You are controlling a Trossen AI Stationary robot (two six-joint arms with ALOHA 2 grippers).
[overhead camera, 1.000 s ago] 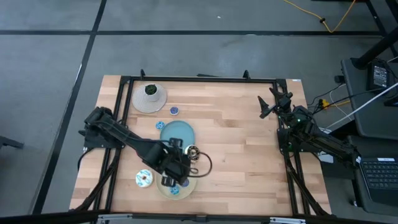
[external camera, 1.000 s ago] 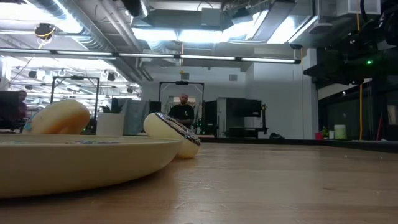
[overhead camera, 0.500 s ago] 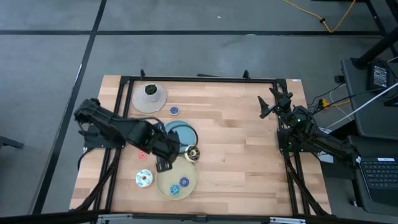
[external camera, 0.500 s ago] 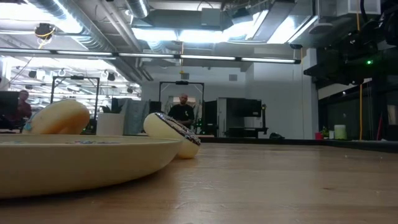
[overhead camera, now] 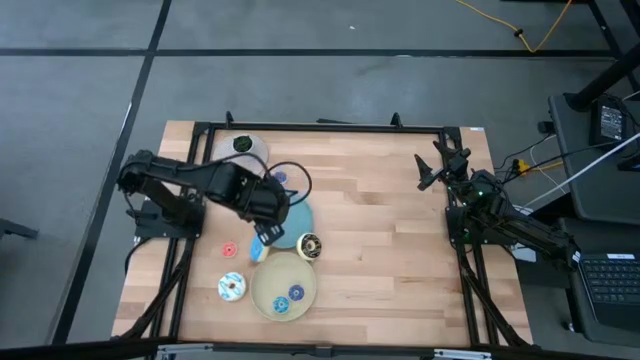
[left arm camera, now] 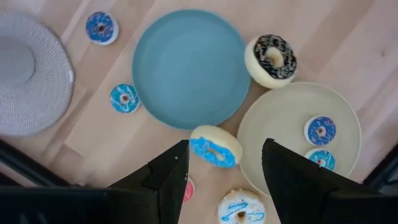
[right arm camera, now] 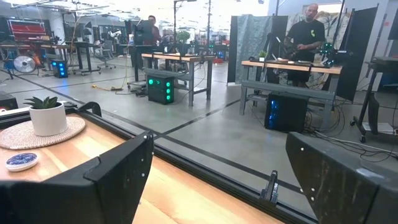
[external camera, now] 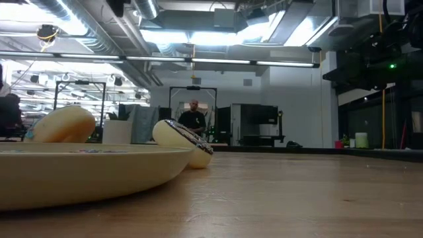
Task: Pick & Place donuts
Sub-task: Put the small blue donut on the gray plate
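My left gripper (overhead camera: 265,236) hangs open and points down, above the gap between the blue plate (left arm camera: 189,68) and the beige plate (left arm camera: 292,106). Below its fingers, untouched, a blue-iced donut (left arm camera: 216,146) lies on the table. Two small blue donuts (left arm camera: 320,130) lie flat on the beige plate. A chocolate donut (left arm camera: 272,59) sits on the table between the two plates' rims. A white donut with blue drizzle (left arm camera: 239,208) and a tiny pink one (overhead camera: 229,249) lie toward the near left. Two small blue donuts (left arm camera: 125,98) rest near the mat. My right gripper (overhead camera: 430,170) waits open at the far right.
A grey woven mat (overhead camera: 240,158) with a potted plant (right arm camera: 48,118) is at the far left. A black frame (overhead camera: 320,127) runs round the table's edges. The right half of the table top (overhead camera: 390,250) is bare wood. People stand in the room beyond.
My left gripper has risen from over the beige plate and gone toward the table's far edge, rolling about its own axis as it went. It has stayed open. The beige plate and its small blue donuts have come into view behind it.
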